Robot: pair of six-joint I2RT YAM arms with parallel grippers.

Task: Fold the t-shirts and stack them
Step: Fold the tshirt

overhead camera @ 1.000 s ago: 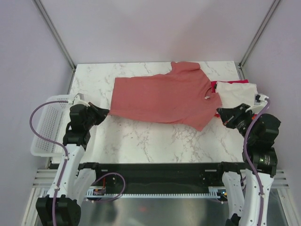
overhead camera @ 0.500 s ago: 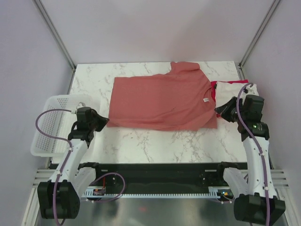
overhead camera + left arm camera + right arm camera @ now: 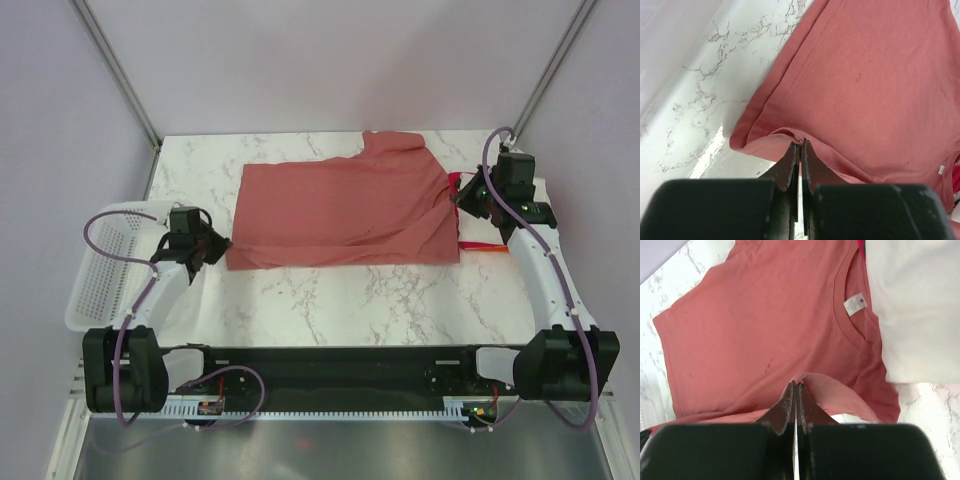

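**Change from one second earlier.** The right arm has reached farther across the white, grey-veined marble-patterned table (image 3: 320,300). The right gripper (image 3: 461,197) has moved from the near-right corner toward the far side. The sleeve flap that hung toward the near edge has gone with it, leaving the near border almost straight.

**Cloth.** The large, plain, short-sleeved salmon-red t-shirt (image 3: 340,205), of soft matte cloth, lies flat at the table's centre. It is roughly rectangular, with one sleeve projecting at the far edge and shallow creases across its near-right part.

**Grips.** The left gripper (image 3: 212,243) sits at the near-left corner of the salmon-red t-shirt. In the left wrist view its dark tapered fingers are pressed together on a raised fold of the hem. The right gripper sits at the garment's right edge. In the right wrist view its fingers pinch a lifted ridge of the same cloth, below the ribbed collar and the white neck label (image 3: 855,304).

**Surroundings.** A cream-white t-shirt (image 3: 912,310) lies touching the collar side. A white plastic mesh basket (image 3: 95,275) stands at the table's left edge, beside the left arm.
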